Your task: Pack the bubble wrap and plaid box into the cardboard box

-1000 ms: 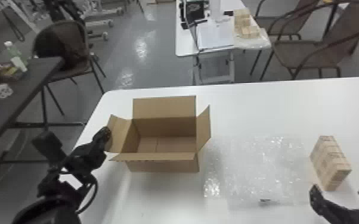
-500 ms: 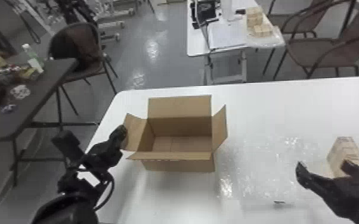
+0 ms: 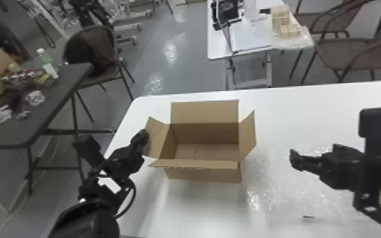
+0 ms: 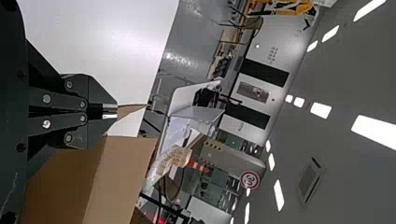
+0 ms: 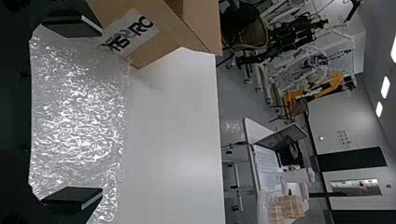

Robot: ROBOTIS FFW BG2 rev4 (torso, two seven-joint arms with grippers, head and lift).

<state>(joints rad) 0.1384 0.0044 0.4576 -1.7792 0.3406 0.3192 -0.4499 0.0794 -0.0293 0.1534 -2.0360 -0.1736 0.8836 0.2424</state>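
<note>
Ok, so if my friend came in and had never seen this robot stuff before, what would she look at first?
Probably the wide-open cardboard box on the white table. Next, perhaps, the shiny bubble wrap lying flat just right of the box. Then the black right gripper, spread open above that wrap.

Cardboard box (image 3: pixel 202 174) upright on wht table (image 3: pixel 300 110), top open, flaps spread, brown w/ wht label (image 5: pixel 130 35). Bubble wrap (image 5: pixel 77 116): clear, shiny, crinkly sheet, flat on table just R of box.
</note>
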